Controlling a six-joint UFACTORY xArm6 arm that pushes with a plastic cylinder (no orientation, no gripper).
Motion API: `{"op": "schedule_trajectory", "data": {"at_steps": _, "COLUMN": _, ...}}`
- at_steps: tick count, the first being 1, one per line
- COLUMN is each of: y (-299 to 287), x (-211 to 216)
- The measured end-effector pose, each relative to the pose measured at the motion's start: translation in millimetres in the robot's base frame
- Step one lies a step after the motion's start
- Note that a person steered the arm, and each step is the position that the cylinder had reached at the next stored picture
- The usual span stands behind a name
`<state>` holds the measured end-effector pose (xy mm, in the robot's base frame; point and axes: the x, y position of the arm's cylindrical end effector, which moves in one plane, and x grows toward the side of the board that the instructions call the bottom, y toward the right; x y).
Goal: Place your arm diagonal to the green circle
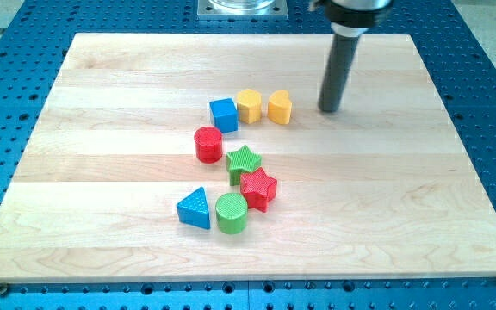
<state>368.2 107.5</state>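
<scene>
The green circle (231,213) is a short green cylinder near the view's bottom middle of the wooden board (102,172). It touches the red star (258,188) at its upper right and sits beside the blue triangle (195,207) on its left. My tip (329,109) rests on the board in the upper right area, far up and to the right of the green circle. It is just right of the yellow heart-like block (280,107), with a gap between them.
A green star (244,162) sits above the red star. A red cylinder (207,143), a blue cube (224,114) and a yellow hexagon (249,104) form an arc above it. A blue perforated table (480,103) surrounds the board.
</scene>
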Motion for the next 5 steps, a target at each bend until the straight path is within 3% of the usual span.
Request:
{"op": "schedule_trajectory", "data": {"at_steps": 2, "y": -13, "x": 0}}
{"op": "schedule_trajectory", "data": {"at_steps": 3, "y": 10, "x": 10}}
{"op": "schedule_trajectory", "data": {"at_steps": 4, "y": 15, "x": 62}}
{"op": "schedule_trajectory", "data": {"at_steps": 5, "y": -17, "x": 144}}
